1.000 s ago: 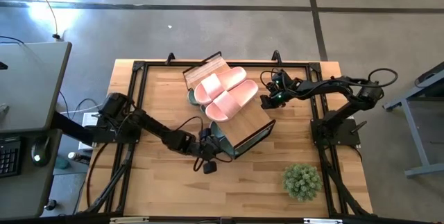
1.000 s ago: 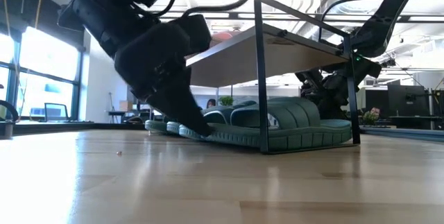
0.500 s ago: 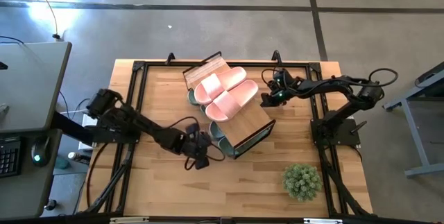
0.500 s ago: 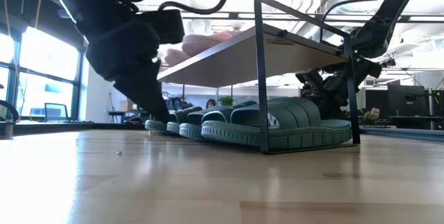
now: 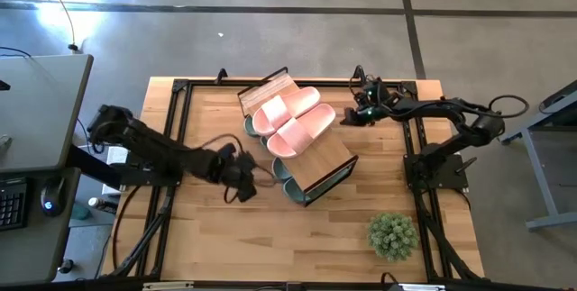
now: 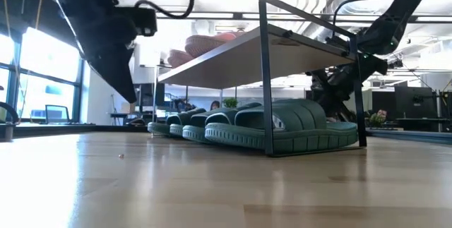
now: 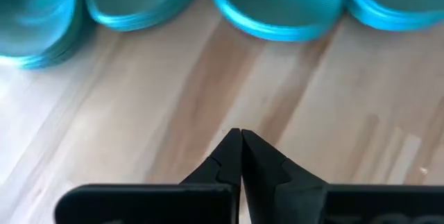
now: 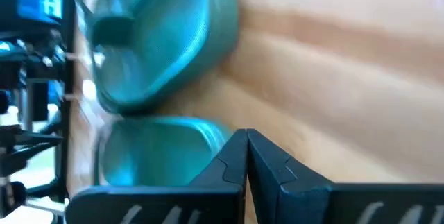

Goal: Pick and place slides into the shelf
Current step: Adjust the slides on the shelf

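Observation:
The shelf [image 5: 311, 151] stands slantwise in the middle of the table, a light plank on a thin black frame. Two pale pink slides [image 5: 293, 122] lie side by side on its top. Several sage-green slides [image 6: 282, 126] rest on their soles on the table under the plank, in a row. My left gripper [image 5: 251, 186] is shut and hangs above the bare table left of the shelf, its tips [image 7: 241, 135] short of the green toes [image 7: 277, 9]. My right gripper [image 5: 348, 117] is shut beside the shelf's far right end, close to two green slides [image 8: 159, 37].
A small potted plant [image 5: 392, 234] stands at the near right of the table. Black frame rails [image 5: 176, 147] run along the table's edges. Bare wood lies in front of the shelf and to its left [image 5: 207, 228].
My left gripper has drawn back from the green slides at the shelf's near left end, going toward the table's left edge and up, and has tipped less steeply; it stays shut. My right gripper has gone a little toward the far edge, away from the shelf. The slides stay put.

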`<state>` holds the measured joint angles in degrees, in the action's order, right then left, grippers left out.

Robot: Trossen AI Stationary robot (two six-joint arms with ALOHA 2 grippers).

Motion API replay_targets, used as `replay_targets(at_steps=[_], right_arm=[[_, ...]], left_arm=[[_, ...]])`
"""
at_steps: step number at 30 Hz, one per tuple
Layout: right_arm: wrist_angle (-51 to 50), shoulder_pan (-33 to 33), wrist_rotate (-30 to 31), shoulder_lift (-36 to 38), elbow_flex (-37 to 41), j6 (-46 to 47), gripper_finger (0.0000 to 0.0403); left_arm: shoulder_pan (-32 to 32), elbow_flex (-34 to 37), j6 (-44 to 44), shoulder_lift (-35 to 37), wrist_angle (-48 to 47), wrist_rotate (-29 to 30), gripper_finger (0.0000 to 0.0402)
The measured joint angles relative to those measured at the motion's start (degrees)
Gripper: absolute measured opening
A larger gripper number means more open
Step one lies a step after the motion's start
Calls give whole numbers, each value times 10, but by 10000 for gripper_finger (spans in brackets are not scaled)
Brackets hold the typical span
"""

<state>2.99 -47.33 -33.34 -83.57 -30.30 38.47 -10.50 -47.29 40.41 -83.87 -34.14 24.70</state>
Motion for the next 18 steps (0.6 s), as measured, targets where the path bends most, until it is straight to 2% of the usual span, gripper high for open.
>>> replay_targets(at_steps=[5, 8, 14, 18], right_arm=[[-11, -19, -21, 0, -49, -1, 0], [-37, -27, -39, -14, -88, -1, 0], [-92, -38, -37, -83, -152, -14, 0], [-95, -43, -32, -126, -179, -10, 0]], left_arm=[[80, 46, -57, 50, 59, -78, 0], [129, 58, -85, 55, 83, -111, 0], [215, 58, -152, 56, 93, -155, 0], [275, 58, -209, 56, 91, -183, 0]])
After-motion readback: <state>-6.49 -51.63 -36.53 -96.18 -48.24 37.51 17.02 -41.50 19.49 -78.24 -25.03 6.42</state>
